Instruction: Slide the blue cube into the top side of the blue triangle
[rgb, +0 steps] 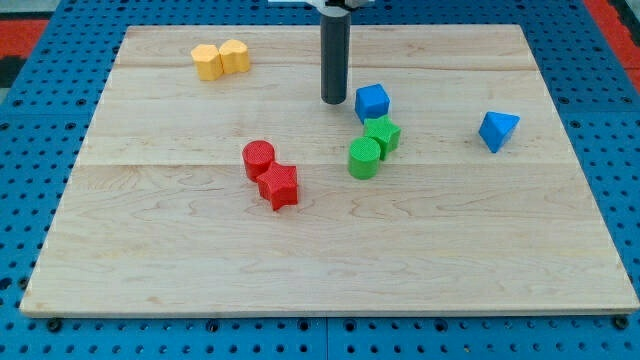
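Pale wooden counter (330, 250), blue pegboard around it: my tip (333, 100) sits just left of the blue cube (372, 102), the blue triangle (498, 130) well right. No end effector jaws exist, only a rod. An off-centre shove could spin the cube into the green blocks (373, 146) just below.

On my wooden table (330, 250) lie two yellow blocks (221, 60), a blue cube (372, 102), a blue triangle (497, 130), two green blocks (373, 147) and two red blocks (270, 174).

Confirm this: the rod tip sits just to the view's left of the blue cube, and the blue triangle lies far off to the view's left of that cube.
One thing is wrong. In the camera view, my tip does sit just to the view's left of the blue cube, but the blue triangle lies off to the view's right of that cube, not its left.
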